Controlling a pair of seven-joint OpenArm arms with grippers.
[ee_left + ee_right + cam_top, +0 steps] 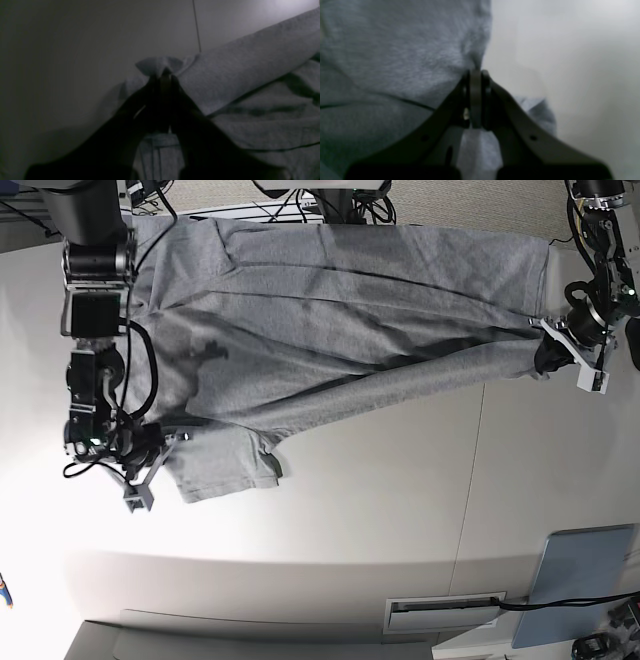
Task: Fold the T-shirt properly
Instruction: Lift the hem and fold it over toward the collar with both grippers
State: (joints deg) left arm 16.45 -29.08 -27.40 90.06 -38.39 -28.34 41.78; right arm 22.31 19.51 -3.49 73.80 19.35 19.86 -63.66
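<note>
Left wrist view: the left tool [163, 75] has its dark jaws pressed together on a small bunched corner of the T-shirt [250, 75], with a tuft of grey fabric poking out past the tips. The cloth runs off to the right in long folds over the pale tabletop [75, 50]

Right wrist view: the right tool [475, 75] is likewise clamped on an edge of the T-shirt [395, 55]; fabric fills the left half, and a little more shows beneath the jaws

Base view: the T-shirt [340, 310] lies spread across the white tabletop [380, 500], stretched between the right tool [160, 445] at the picture's left and the left tool [548, 352] at its right. One sleeve lies flat near the right tool. A grey-blue panel [575, 585] sits well apart, at the lower right
</note>
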